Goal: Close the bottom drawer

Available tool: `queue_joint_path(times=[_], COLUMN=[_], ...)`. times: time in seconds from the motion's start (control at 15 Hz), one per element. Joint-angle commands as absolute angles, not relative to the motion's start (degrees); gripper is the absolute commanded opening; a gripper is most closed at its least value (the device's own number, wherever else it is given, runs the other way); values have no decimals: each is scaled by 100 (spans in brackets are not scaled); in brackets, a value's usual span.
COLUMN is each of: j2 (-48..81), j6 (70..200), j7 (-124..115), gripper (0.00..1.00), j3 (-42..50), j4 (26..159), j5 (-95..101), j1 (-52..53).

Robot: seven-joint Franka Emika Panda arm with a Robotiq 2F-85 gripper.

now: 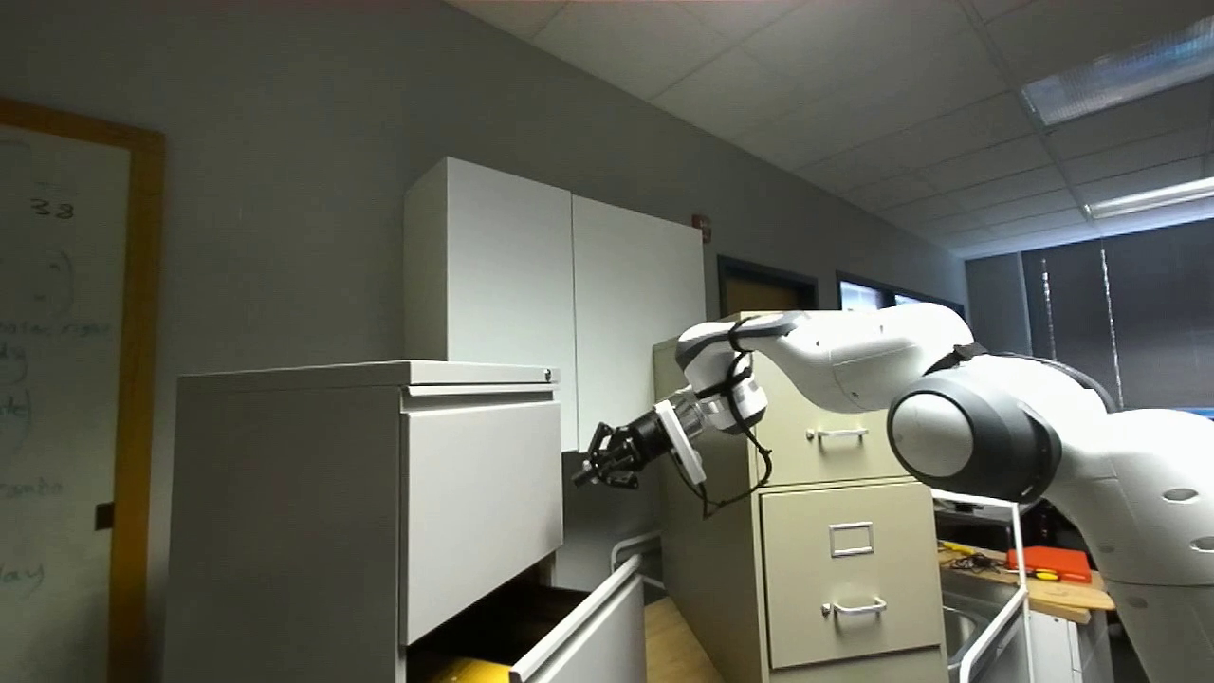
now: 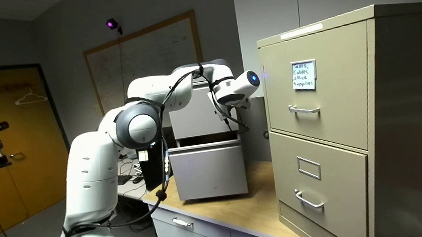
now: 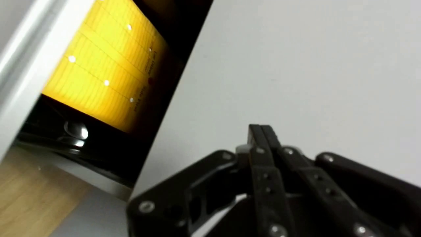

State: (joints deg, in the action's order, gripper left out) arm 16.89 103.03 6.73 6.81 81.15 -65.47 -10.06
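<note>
By the white cabinet's upper front [image 3: 296,75]: tool [image 3: 262,131], fingers [image 3: 256,136] pressed together, nothing between them. Near the panel; contact can't be told.
Bottom drawer [image 1: 597,631]: lower than the tool, pulled out under that panel, interior exposed.
Push: looks like the approach stage. Best swing outward past the drawer's top rim [image 3: 37,62], then drop in front of its outer face. Fingers together should make a decent pusher. Set them mid-width, square on, drive straight toward the cabinet; an off-centre shove may rack the slides. Follow through until flush; don't let the tips stray into the narrowing gap.
Yellow item [image 3: 108,62]: inside the drawer, print too blurred to read. Whether it would clear the panel's edge, unsure. Glossy item [image 3: 77,130] beside it: unidentified; surroundings very dark.
Tabletop [image 2: 259,177]: just below the drawer front, so little room to go low.
Arm [image 2: 175,92]: in an exterior view, hides the tool and part of the upper front.
Drawer's lower edge: cut off in the wrist view.
Beige filing cabinet [image 1: 849,569]: off to the side, apart from the drawer; mind the wrist's clearance.
</note>
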Motion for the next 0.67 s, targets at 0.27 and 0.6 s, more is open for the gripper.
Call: queue_joint_path(times=[0.27,0.6], j2=[2247,1822], j6=[9386,8596], j7=[-1920,-2636], gripper=[0,0], j3=[651,813], j4=[6033,6328], j5=[-4218,-2774], j1=[-624,-183])
